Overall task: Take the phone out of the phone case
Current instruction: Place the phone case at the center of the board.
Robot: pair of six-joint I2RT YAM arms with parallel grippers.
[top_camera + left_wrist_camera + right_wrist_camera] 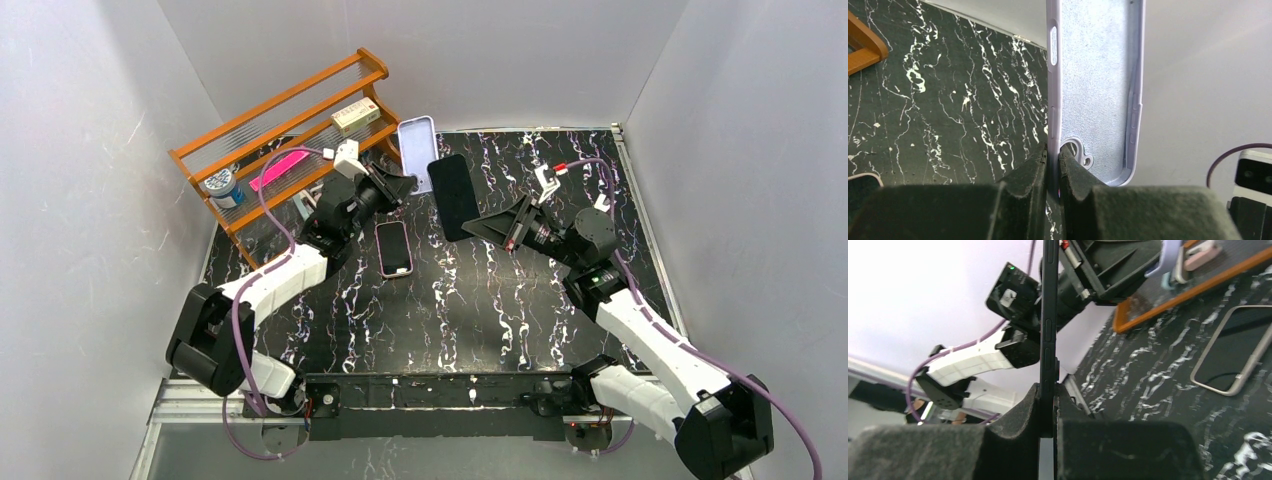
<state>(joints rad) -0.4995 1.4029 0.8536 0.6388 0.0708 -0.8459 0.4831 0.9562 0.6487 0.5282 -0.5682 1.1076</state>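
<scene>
My left gripper [408, 184] is shut on the side wall of an empty lavender phone case [417, 152], held above the far table. In the left wrist view the case [1095, 80] stands upright, its inside and camera cutout showing, with nothing in it. My right gripper [478, 228] is shut on a black phone [454, 196], held clear of the case and just to its right. In the right wrist view the phone [1049, 315] shows edge-on between my pads [1020, 412]. The left gripper [1054, 160] grips the case's long side.
A second phone in a light pink case [394, 247] lies flat on the black marbled table [480, 310]; it also shows in the right wrist view [1235, 350]. An orange wooden rack [280, 125] with a box, a tape roll and pink items stands at the back left. White walls enclose the table.
</scene>
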